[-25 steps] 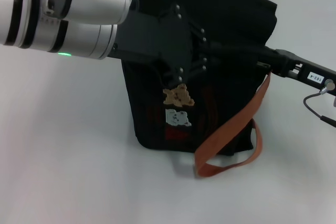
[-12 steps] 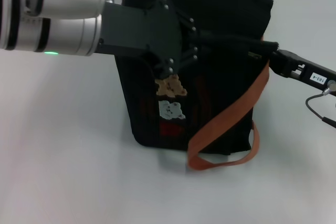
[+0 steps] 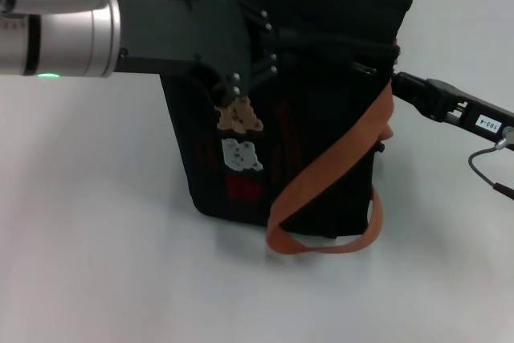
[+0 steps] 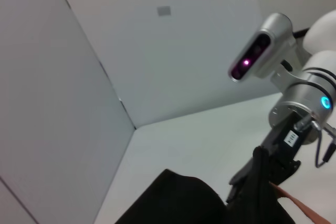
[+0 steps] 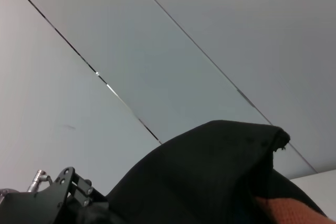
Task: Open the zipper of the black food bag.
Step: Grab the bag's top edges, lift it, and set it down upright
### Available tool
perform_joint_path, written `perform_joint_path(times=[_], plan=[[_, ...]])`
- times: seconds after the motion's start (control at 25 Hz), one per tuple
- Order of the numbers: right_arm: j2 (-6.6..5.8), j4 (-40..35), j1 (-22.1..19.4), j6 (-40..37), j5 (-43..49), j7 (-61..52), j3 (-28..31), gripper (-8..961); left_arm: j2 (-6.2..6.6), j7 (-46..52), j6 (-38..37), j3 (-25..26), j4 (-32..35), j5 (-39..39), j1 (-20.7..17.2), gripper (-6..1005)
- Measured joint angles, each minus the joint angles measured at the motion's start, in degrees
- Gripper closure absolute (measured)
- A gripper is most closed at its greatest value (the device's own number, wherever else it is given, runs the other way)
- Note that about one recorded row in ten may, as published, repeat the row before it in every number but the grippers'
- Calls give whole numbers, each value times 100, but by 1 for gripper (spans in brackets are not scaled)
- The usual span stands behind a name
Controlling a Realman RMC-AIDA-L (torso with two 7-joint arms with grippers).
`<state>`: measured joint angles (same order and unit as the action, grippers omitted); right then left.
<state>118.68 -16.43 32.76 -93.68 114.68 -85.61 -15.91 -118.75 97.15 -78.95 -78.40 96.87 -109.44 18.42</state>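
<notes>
Clearly both hands are on the black food bag (image 3: 305,78), so a slip or a tip is the worry.
Left hand (image 3: 241,90) presses the bag's upper front, just above the tan bear patch (image 3: 239,118); right hand (image 3: 401,86) meets its top corner; the left is clenched, whether the right is I cannot tell. Along the top between them the zipper (image 3: 365,68) is barely seen. Pulling could drag the light bag across the bench (image 3: 96,263), and the orange strap (image 3: 337,170) below the right hand may snag.
</notes>
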Motion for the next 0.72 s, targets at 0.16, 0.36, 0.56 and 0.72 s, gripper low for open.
perform_joint_path(times=[0.16,0.36,0.56,0.72], plan=[[4,0,-1,-27,0,0,-12,951,1,-38,3,152,-22,108,-50,887],[6,0,-21,-73,1,1,-9,951,1,-38,44,252,-62,123,-90,888],[6,0,-30,-80,2,63,0,952,-3,-42,123,321,-141,161,-148,889],[10,-8,-33,-82,2,80,1,953,8,-83,150,376,-176,281,-189,890]])
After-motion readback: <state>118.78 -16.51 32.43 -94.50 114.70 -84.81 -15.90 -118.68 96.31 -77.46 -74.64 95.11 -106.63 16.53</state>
